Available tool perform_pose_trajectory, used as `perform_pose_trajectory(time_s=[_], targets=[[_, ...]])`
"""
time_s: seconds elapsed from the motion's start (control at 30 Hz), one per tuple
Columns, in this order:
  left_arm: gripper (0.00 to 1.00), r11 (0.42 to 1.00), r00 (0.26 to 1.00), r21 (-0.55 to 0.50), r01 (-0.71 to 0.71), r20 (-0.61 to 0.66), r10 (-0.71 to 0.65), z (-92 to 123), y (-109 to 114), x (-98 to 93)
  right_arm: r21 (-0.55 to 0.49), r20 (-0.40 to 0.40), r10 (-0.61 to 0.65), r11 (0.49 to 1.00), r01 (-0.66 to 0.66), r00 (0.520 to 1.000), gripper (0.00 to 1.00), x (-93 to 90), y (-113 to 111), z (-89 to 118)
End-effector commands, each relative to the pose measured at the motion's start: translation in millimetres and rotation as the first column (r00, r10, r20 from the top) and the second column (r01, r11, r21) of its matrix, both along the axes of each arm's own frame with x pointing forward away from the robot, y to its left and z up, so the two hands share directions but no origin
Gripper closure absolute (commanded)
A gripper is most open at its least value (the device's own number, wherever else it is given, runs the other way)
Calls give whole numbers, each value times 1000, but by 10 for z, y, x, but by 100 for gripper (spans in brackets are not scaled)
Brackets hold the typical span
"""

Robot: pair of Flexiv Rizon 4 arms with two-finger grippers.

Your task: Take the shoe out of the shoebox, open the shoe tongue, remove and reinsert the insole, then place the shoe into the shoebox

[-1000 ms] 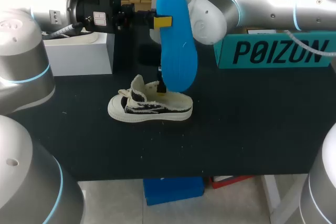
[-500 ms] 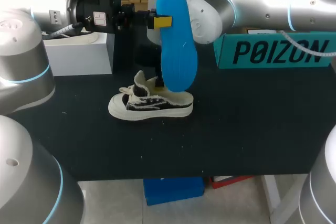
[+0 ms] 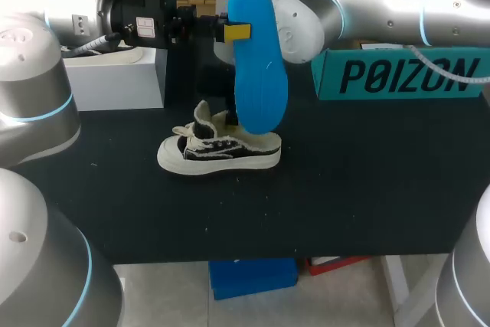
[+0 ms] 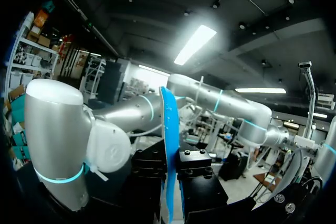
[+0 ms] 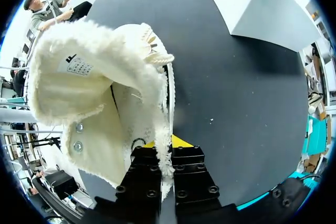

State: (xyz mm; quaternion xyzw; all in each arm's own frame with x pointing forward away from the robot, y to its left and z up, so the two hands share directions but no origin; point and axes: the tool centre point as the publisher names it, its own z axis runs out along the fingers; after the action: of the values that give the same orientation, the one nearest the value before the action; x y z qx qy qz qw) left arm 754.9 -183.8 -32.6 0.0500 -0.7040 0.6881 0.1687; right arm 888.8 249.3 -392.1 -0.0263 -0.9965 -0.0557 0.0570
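A cream and black shoe [image 3: 218, 152] lies on the black table [image 3: 360, 189], sole down. Above it, my left gripper [image 3: 236, 32] is shut on a blue insole [image 3: 256, 67], which hangs upright; in the left wrist view the insole [image 4: 169, 145] shows edge-on between the black fingers. My right arm [image 3: 383, 9] reaches in behind the insole, which hides part of its gripper in the head view. In the right wrist view, my right gripper [image 5: 167, 153] is shut on the frayed cream edge of the shoe's [image 5: 94, 77] opening, next to the raised tongue.
A teal shoebox [image 3: 398, 74] stands at the back right of the table. A white box [image 3: 115, 78] stands at the back left. Black table surface lies bare in front of and to the right of the shoe.
My right gripper has closed on the shoe's upper edge. The shoe has shifted slightly and its tongue stands a little higher. The left gripper and insole have stayed in place.
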Motion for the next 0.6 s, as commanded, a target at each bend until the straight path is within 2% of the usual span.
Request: perform_pose_trajectory(time_s=[0.03,0.13,0.3,0.5,0.6], targets=[[100,1000,1000,0,-4,2,4,-9,-12,-7,25,25,-52,998,51,998,100,14,-132,222],[100,1000,1000,0,-4,2,4,-9,-12,-7,20,55,-97,995,96,994,100,4,-246,417],[100,1000,1000,0,-4,2,4,-9,-12,-7,-82,134,-243,963,255,961,100,68,-433,655],[100,1000,1000,0,-4,2,4,-9,-12,-7,-124,210,-464,860,494,860,100,148,-584,813],[100,1000,1000,0,-4,2,4,-9,-12,-7,-115,231,-581,780,615,780,100,174,-641,845]])
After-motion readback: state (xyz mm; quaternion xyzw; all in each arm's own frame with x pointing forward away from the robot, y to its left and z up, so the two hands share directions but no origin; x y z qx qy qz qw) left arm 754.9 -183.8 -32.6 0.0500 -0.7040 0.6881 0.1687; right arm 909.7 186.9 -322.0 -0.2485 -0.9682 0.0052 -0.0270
